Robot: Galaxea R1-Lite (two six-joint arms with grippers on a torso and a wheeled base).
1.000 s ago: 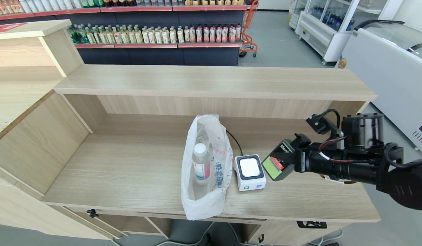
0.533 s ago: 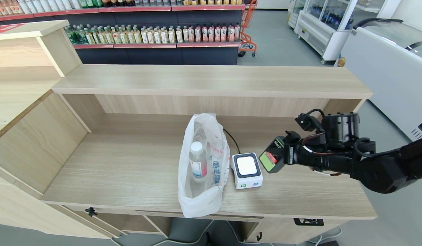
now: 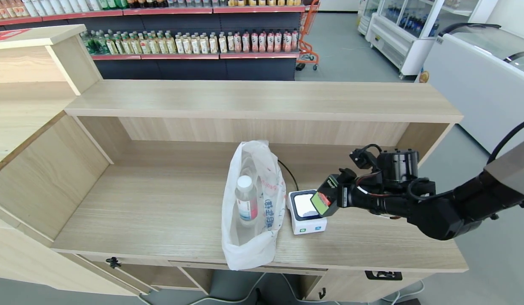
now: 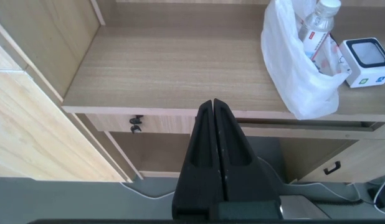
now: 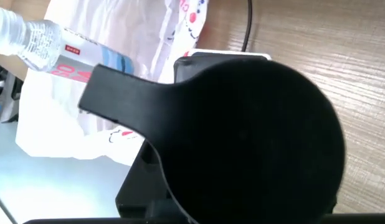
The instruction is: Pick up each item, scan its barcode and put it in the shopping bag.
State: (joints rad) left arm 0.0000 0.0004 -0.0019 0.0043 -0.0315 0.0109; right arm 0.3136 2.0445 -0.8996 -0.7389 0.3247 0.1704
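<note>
My right gripper (image 3: 335, 194) is shut on a small green and black box (image 3: 322, 198), held tilted just above the right edge of the white barcode scanner (image 3: 306, 221). Left of the scanner stands a white plastic shopping bag (image 3: 252, 241), mouth open, with a clear water bottle (image 3: 246, 203) upright inside. In the right wrist view the bag (image 5: 127, 31), the bottle (image 5: 32, 38) and a corner of the scanner (image 5: 202, 58) lie beyond a dark held shape. My left gripper (image 4: 213, 107) is shut and empty, high in front of the counter's front edge, well away from the bag (image 4: 295, 71).
The wooden checkout counter (image 3: 160, 212) has a raised back shelf (image 3: 262, 99) and a side wall on the left. A black cable (image 3: 291, 173) runs from the scanner to the back. Drink shelves and freezers stand behind.
My right arm has carried the green box leftward, from beside the scanner to over its right edge. The head view shifted slightly early on. Bag, bottle and scanner stayed put.
</note>
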